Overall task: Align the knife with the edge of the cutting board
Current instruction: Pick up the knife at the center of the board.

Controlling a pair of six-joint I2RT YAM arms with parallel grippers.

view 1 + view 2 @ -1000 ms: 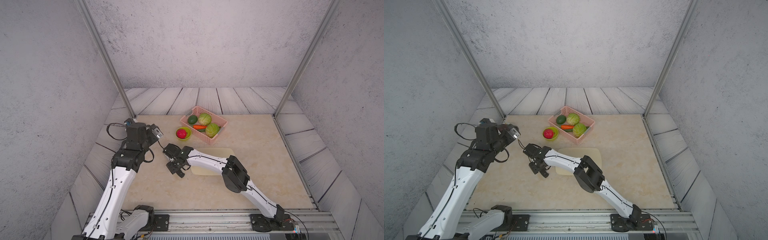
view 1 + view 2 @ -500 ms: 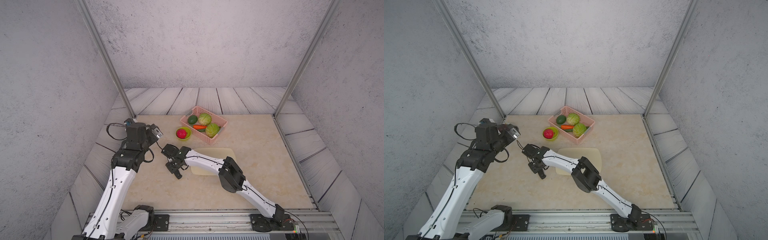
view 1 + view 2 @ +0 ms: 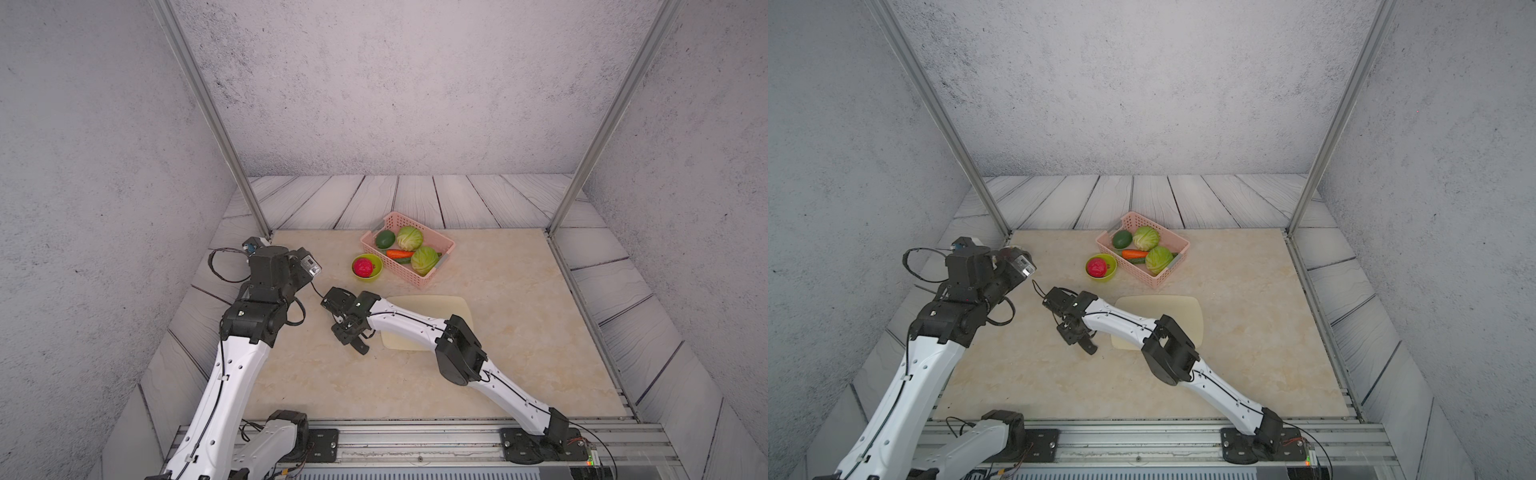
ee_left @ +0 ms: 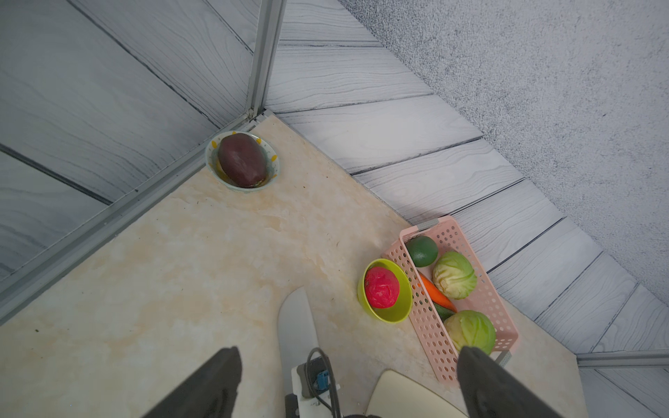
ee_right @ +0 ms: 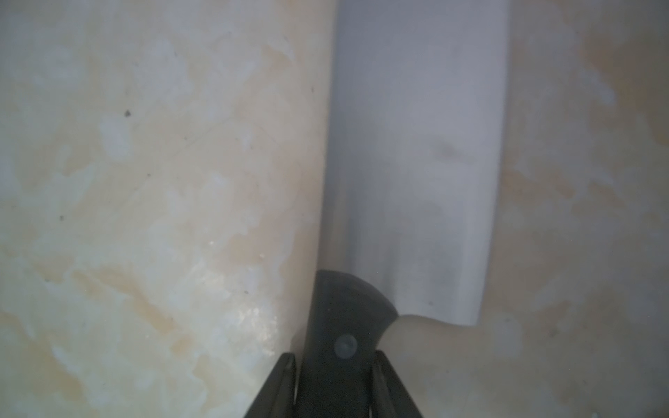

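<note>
Currently right gripper clamped tight on black riveted handle of broad grey steel cleaver knife. Blade extends ahead of jaws, on beige marble tabletop, beside cream plastic cutting board, not touching it.

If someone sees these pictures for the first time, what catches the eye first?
The pink perforated plastic basket of vegetables at the back stands out, with a lime-green bowl holding a red fruit beside it. Nearer, the right gripper is shut on the black handle of the grey-bladed cleaver knife, which lies beside the cream plastic cutting board.
</note>
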